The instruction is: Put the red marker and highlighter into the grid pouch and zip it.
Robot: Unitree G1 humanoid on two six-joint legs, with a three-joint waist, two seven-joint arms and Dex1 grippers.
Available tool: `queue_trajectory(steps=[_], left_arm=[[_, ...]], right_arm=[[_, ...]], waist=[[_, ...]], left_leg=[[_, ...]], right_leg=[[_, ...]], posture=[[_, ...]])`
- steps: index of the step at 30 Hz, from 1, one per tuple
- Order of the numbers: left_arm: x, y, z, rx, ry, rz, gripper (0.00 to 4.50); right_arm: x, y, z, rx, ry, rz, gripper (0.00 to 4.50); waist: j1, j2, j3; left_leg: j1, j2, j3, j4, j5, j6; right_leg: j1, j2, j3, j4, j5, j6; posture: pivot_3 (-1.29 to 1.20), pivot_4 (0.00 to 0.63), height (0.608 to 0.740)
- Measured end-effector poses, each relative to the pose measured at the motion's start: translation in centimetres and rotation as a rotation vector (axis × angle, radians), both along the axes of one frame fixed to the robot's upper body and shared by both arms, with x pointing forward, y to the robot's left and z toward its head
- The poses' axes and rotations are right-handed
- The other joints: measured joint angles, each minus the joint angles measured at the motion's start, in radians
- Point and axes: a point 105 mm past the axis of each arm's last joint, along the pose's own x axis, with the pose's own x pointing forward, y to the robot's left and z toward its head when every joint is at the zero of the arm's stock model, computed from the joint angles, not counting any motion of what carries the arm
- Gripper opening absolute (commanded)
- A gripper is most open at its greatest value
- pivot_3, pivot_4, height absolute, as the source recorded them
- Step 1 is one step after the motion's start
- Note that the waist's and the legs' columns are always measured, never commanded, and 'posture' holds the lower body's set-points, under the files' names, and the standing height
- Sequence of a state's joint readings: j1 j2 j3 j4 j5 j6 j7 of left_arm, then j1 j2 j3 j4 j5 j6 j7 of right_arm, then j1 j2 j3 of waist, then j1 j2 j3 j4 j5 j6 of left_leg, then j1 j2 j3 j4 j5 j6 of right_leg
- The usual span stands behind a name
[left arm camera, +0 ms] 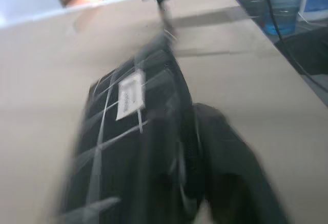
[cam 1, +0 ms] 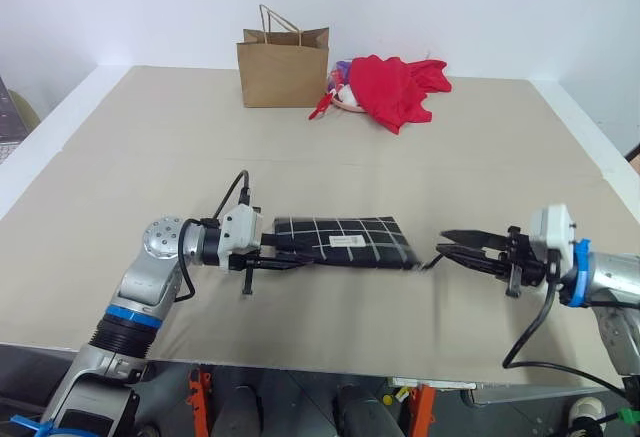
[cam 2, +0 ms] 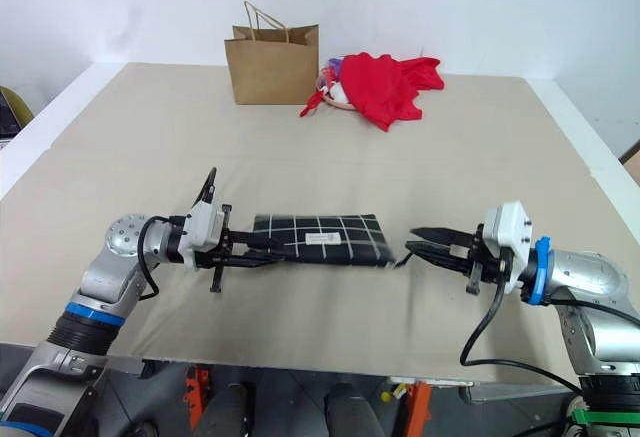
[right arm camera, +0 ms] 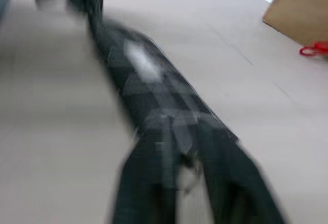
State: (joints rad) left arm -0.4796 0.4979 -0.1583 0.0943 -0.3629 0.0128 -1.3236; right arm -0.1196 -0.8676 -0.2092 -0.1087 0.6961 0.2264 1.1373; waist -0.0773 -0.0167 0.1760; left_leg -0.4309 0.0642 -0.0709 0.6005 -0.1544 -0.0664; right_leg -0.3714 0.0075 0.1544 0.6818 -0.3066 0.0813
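Grid pouch [cam 1: 342, 241] held up between tools, left tool [cam 1: 268, 254] closed on its end, right tool [cam 1: 448, 249] beside it

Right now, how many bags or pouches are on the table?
2. The grid pouch is held up near the front edge by the left gripper, beside the right gripper. A brown paper bag stands upright at the far side, beside a red cloth that may hide more.
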Motion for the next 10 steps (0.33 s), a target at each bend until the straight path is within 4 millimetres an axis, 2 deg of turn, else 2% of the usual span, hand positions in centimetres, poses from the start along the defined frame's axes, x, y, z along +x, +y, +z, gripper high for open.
queue_trajectory(steps=[4, 6, 7, 8, 10], left_arm=[[0.9, 0.8, 0.0, -0.010, 0.069, 0.086, 3.72], [1.3, 1.3, 0.2, -0.016, 0.080, 0.126, 4.07], [1.5, 1.5, 0.2, -0.020, 0.085, 0.147, 4.47], [2.8, 2.6, 0.5, -0.040, 0.102, 0.277, 4.47], [4.4, 4.9, 0.2, -0.056, 0.101, 0.477, 4.47]], right_arm=[[1.1, 0.1, 0.3, 0.122, 0.104, -0.097, 3.99], [1.4, -0.1, 0.2, 0.136, 0.132, -0.133, 4.35], [1.5, -0.2, 0.2, 0.142, 0.140, -0.145, 4.50], [2.5, -1.4, -0.6, 0.176, 0.172, -0.240, 4.50], [3.2, -3.3, -3.0, 0.148, 0.207, -0.352, 4.50]], waist=[[0.002, 0.000, 0.000], [0.002, 0.000, 0.000], [0.002, 0.000, 0.000], [0.002, 0.000, 0.000], [0.002, 0.000, 0.000]], left_leg=[[0.000, 0.000, 0.000, 0.000, 0.000, 0.000], [-0.001, 0.000, 0.000, 0.000, 0.000, 0.000], [-0.001, 0.000, 0.000, 0.000, 0.000, 0.000], [0.000, 0.000, 0.000, 0.000, 0.000, 0.000], [-0.001, 0.000, 0.000, 0.000, 0.000, 0.000]], right_leg=[[0.000, 0.000, 0.000, 0.000, 0.000, 0.001], [-0.001, 0.000, 0.000, 0.000, -0.001, 0.001], [-0.001, 0.000, 0.000, 0.000, -0.001, 0.001], [-0.001, 0.000, 0.000, 0.000, -0.001, 0.001], [-0.001, 0.000, 0.000, 0.000, -0.001, 0.001]], posture=[[0.00, 0.150, 0.740], [0.00, 0.150, 0.740], [0.00, 0.150, 0.740], [0.00, 0.150, 0.740], [0.00, 0.150, 0.740]])
